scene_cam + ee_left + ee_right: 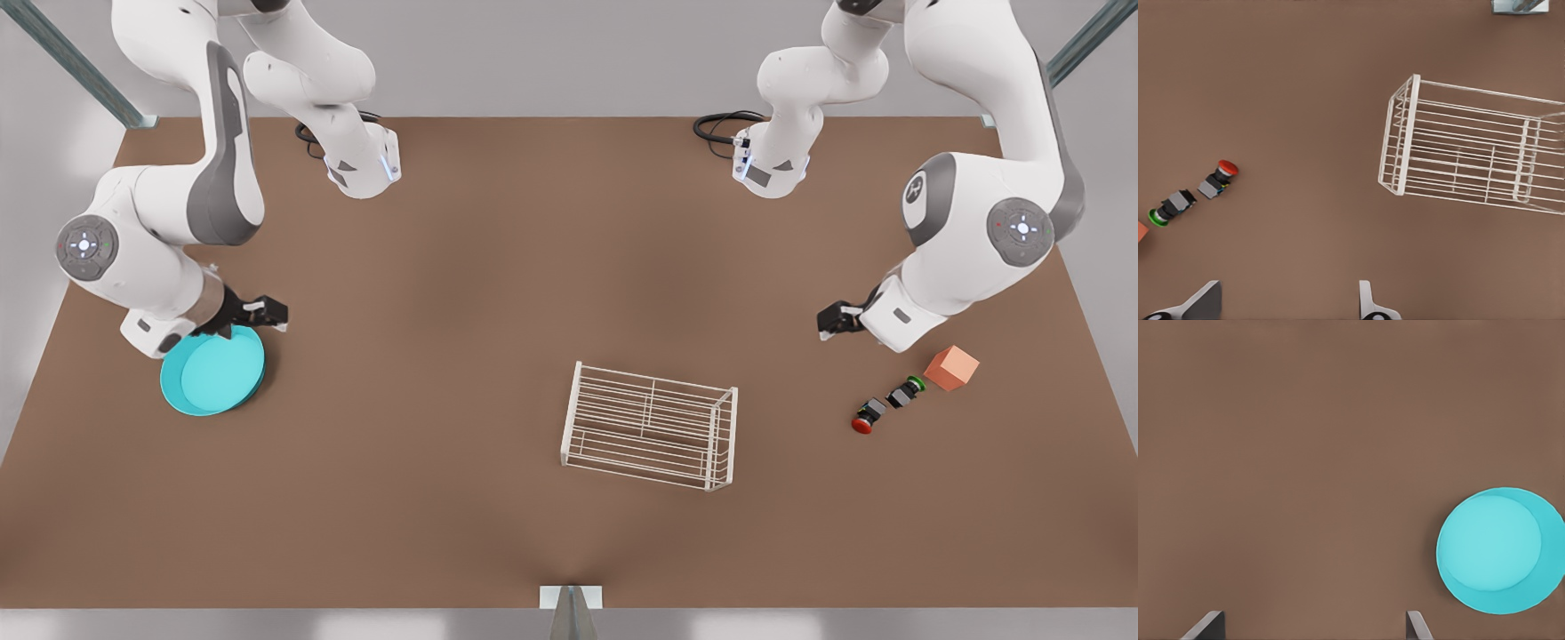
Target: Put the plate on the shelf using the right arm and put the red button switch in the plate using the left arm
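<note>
The plate (213,372) was round and bright blue-green, a flat dish with a low raised edge. It lay flat on the brown surface (444,267), near the edge on the front view's left. The right gripper (258,313) hung just over the plate's far edge. Its jaws were spread apart and held nothing.

To grab the plate well, I think the jaws should come down over the raised edge and pinch it, because the flat middle gives nothing to hold. Then the plate must stay level on the way over.

The shelf (652,434) was a small white wire rack. It stood in the middle of the surface, well apart from the plate.

The red button switch (869,415) lay near the edge on the front view's right, a small gap from a green-capped switch (907,391), with an orange cube (951,368) just beside. The left gripper (834,320) waited near them, jaws spread and holding nothing.
</note>
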`<state>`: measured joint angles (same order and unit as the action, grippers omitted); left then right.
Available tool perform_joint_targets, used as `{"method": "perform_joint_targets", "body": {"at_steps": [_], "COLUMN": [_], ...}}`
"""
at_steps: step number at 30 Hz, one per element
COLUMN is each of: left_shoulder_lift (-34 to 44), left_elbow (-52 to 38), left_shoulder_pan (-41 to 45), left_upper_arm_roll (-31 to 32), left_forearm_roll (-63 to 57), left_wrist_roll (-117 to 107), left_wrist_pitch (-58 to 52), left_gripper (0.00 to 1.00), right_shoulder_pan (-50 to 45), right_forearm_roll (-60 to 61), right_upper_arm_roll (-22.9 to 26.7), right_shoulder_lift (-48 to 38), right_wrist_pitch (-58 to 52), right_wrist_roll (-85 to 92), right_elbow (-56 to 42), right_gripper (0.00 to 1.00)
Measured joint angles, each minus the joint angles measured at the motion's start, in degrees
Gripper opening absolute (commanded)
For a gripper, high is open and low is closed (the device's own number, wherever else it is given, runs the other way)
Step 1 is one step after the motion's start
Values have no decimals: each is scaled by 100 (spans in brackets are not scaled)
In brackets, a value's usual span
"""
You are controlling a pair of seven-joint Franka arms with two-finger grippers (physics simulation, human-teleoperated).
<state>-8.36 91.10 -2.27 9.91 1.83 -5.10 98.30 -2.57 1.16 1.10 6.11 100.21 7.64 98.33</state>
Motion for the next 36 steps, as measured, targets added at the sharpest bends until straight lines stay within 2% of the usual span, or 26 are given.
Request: {"method": "perform_joint_targets", "body": {"at_steps": [3, 8, 13, 16, 21, 26, 36], "left_shoulder_lift": [-32, 32, 10, 7, 5, 3, 27], "left_elbow": [7, 417, 420, 407, 403, 403, 467], "left_shoulder_pan": [36, 272, 173, 169, 185, 182, 185], "left_upper_arm_roll": [43, 76, 49, 43, 43, 43, 13], "left_forearm_roll": [42, 43, 41, 36, 27, 24, 23], "left_wrist_roll": [1, -11, -20, -24, -28, -31, -37], "left_wrist_pitch": [60, 20, 22, 25, 35, 39, 18], "left_gripper": [100, 100, 100, 100, 100, 100, 100], "right_shoulder_pan": [79, 924, 1408, 1632, 2231, 2662, 3210], "right_forearm_roll": [8, 419, 577, 361, 138, 127, 561], "right_upper_arm_roll": [61, 79, 75, 73, 80, 58, 24], "right_shoulder_lift": [109, 470, 423, 479, 841, 1636, 2599], "right_wrist_pitch": [289, 516, 1048, 1447, 1792, 1943, 2042], "right_wrist_roll": [65, 352, 867, 1309, 1994, 2532, 3277], "right_elbow": [7, 46, 861, 1013, 817, 204, -240], "right_gripper": [100, 100, 100, 100, 100, 100, 100]}}
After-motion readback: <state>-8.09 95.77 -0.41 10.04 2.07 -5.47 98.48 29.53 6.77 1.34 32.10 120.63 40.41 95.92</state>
